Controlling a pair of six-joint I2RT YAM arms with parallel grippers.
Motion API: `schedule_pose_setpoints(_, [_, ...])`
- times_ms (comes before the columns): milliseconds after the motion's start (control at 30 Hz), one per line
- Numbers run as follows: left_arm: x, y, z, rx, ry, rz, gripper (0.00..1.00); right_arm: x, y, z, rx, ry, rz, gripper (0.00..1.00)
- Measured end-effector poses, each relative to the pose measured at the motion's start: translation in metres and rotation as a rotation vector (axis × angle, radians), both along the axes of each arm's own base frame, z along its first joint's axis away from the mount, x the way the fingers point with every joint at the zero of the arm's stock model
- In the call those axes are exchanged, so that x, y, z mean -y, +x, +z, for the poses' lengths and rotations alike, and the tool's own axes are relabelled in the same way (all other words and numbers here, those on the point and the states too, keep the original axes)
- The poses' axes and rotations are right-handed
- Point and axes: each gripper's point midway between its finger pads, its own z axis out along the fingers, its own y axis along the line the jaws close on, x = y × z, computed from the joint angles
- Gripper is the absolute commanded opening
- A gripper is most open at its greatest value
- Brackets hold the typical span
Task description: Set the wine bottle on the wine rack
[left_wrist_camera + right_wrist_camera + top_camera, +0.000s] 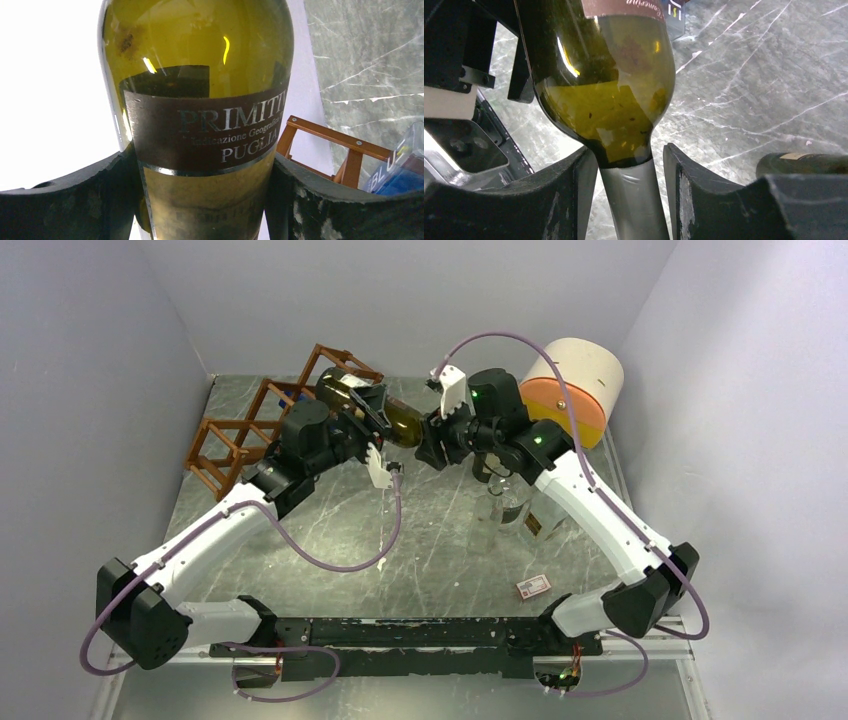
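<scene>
You hold the wine bottle (368,405) level beside the far-left wine rack (330,133).
Your left pincer (205,200) clamps its labelled body; the right pincer (629,195) flanks the neck narrowly, likely steadying it, though its grip is unclear.

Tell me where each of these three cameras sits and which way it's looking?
Top external: above and behind the arms, looking down at the table; both arms show, bases nearest.
Left wrist: on the left arm, looking along the left gripper clamped on the body of the wine bottle, wine rack beyond.
Right wrist: on the right arm, looking past the right gripper, fingers flanking the bottle's neck.
Both wrist views share the bottle, from opposite ends.
</scene>
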Motion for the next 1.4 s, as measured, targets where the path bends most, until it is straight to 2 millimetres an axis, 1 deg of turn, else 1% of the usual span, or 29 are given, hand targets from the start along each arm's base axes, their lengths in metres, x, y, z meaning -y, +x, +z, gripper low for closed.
schedule_pose_setpoints(67, [0.0, 0.0, 0.001, 0.017, 0.003, -0.002, 0.07, -0.002, 0.001, 0.0, 0.0, -0.002, 0.003, 0.47])
schedule_pose_setpoints(167, [0.001, 0.001, 0.0, 0.026, 0.015, -0.005, 0.07, -0.005, 0.002, -0.003, -0.008, -0.008, 0.012, 0.46])
schedule_pose_setpoints(233, [0.0, 0.002, 0.0, 0.031, 0.022, -0.003, 0.07, -0.006, 0.002, -0.006, -0.015, -0.015, 0.015, 0.42])
schedule_pose_setpoints(267, [0.0, 0.002, -0.001, 0.031, 0.024, -0.003, 0.07, -0.006, 0.002, -0.008, -0.017, -0.019, 0.017, 0.37])
schedule_pose_setpoints(333, [0.0, 0.004, -0.003, 0.028, 0.028, -0.002, 0.07, -0.007, 0.0, -0.01, -0.023, -0.023, 0.031, 0.17])
schedule_pose_setpoints(367, [0.0, 0.005, -0.004, 0.026, 0.029, 0.001, 0.08, -0.01, -0.004, -0.01, -0.027, -0.021, 0.055, 0.07])
schedule_pose_setpoints(400, [0.0, 0.006, -0.006, 0.021, 0.03, 0.004, 0.1, -0.012, -0.006, -0.01, -0.027, -0.024, 0.059, 0.0])
schedule_pose_setpoints(433, [0.0, 0.006, -0.007, 0.015, 0.029, 0.005, 0.13, -0.013, -0.008, -0.011, -0.032, -0.024, 0.056, 0.0])
schedule_pose_setpoints(500, [0.0, 0.006, -0.007, 0.01, 0.023, 0.007, 0.28, -0.012, -0.006, -0.01, -0.032, -0.021, 0.05, 0.0])
schedule_pose_setpoints(567, [0.0, 0.006, -0.007, 0.007, 0.016, 0.009, 0.54, -0.012, -0.005, -0.009, -0.029, -0.02, 0.043, 0.0])
schedule_pose_setpoints(600, [0.0, 0.006, -0.007, 0.008, 0.014, 0.009, 0.71, -0.012, -0.005, -0.009, -0.026, -0.02, 0.039, 0.0])
schedule_pose_setpoints(633, [0.0, 0.006, -0.007, 0.015, 0.007, 0.009, 0.94, -0.012, -0.005, -0.008, -0.022, -0.02, 0.034, 0.0])
schedule_pose_setpoints(667, [0.0, 0.006, -0.006, 0.024, -0.001, 0.009, 1.0, -0.011, -0.006, -0.008, -0.02, -0.02, 0.031, 0.0])
schedule_pose_setpoints(767, [0.0, 0.003, -0.002, 0.025, -0.066, 0.009, 0.99, -0.01, -0.008, -0.011, -0.03, -0.009, 0.008, 0.0])
schedule_pose_setpoints(867, [-0.003, -0.001, 0.007, 0.025, -0.117, 0.013, 0.99, -0.009, -0.005, -0.005, -0.012, 0.014, -0.031, 0.0])
schedule_pose_setpoints(1100, [-0.015, -0.022, 0.038, 0.046, -0.239, 0.01, 0.99, 0.011, 0.014, 0.008, 0.029, 0.037, -0.21, 0.0])
schedule_pose_setpoints(1233, [-0.021, -0.032, 0.046, -0.018, -0.333, 0.012, 0.99, 0.017, 0.019, 0.009, 0.03, 0.045, -0.269, 0.0])
schedule_pose_setpoints(1400, [-0.027, -0.046, 0.051, -0.131, -0.456, 0.01, 0.99, 0.02, 0.011, -0.001, 0.004, 0.046, -0.269, 0.0])
